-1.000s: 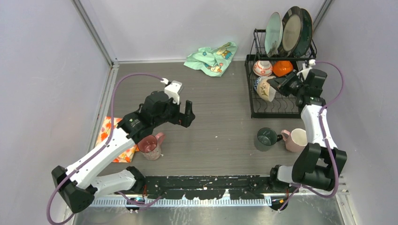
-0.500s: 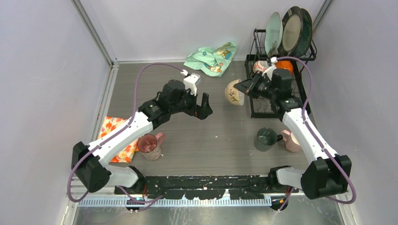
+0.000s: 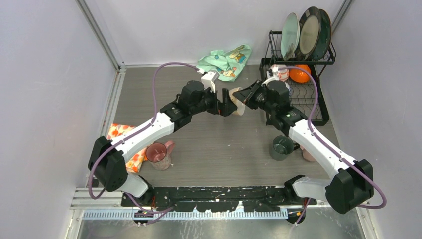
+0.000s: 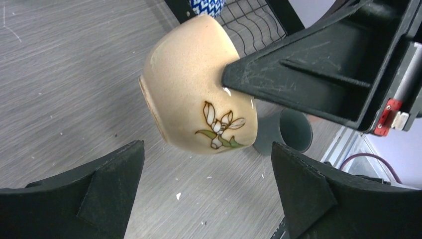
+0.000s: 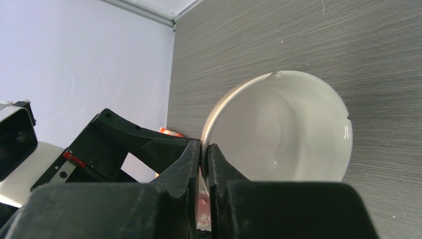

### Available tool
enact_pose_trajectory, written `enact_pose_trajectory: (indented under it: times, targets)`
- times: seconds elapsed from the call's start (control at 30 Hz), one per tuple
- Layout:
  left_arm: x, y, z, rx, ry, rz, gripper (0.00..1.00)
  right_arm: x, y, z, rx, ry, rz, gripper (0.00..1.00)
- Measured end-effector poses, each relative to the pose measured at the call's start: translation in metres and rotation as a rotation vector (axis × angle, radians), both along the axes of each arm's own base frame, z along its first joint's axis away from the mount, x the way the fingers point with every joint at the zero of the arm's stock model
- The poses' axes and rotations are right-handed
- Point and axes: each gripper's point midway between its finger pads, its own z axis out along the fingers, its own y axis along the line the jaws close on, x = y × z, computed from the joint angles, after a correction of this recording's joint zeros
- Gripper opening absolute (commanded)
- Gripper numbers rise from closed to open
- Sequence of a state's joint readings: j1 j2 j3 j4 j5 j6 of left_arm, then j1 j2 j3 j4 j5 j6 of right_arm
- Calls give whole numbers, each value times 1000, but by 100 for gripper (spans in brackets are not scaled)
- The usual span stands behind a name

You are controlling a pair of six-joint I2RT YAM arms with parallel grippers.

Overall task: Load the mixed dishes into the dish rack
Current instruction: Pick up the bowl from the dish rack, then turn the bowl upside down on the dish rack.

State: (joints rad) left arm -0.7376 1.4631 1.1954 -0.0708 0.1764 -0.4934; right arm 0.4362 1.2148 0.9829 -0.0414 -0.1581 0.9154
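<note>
My right gripper (image 3: 245,97) is shut on the rim of a small cream bowl (image 3: 238,101) with a flower print, holding it on its side above the table's middle. The right wrist view shows the bowl's white inside (image 5: 286,129) and the jaws (image 5: 204,155) pinching its rim. My left gripper (image 3: 227,106) is open, its fingers (image 4: 102,191) spread wide with the bowl (image 4: 191,94) just beyond their tips, not touching. The dish rack (image 3: 318,115) stands at the back right with three plates (image 3: 301,35) upright on top and a red-white bowl (image 3: 279,73) below.
An orange bowl (image 3: 300,73) sits in the rack; a blue patterned bowl (image 4: 206,5) shows by its wires. A dark green cup (image 3: 282,147) and a partly hidden pink cup (image 3: 304,154) stand front right. A reddish cup (image 3: 159,154) and orange floral cloth (image 3: 118,142) lie left, a mint cloth (image 3: 224,62) at the back.
My right arm has carried the cream bowl out of the rack leftward to the table's middle. My left arm has reached right toward it, staying open.
</note>
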Motion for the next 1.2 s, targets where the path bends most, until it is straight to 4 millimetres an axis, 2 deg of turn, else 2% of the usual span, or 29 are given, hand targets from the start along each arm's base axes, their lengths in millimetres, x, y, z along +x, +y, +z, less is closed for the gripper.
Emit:
enact_pose_trajectory:
  times: [0.37,0.6,0.8,1.1,1.2]
  targets:
    - [23,-13,-21,2,-18,37,100,8,0,-4,60,9,-104,1]
    - [32,-19,-32,-6,-37,47,93,11,-2,-10,82,27,-139,1]
    - [37,-21,-37,-5,-45,52,91,13,4,-10,120,30,-127,1]
    - [35,-20,-45,6,-72,29,64,14,6,-16,143,48,-125,1]
    - [34,-19,-47,2,-61,30,50,14,8,-18,142,54,-119,1]
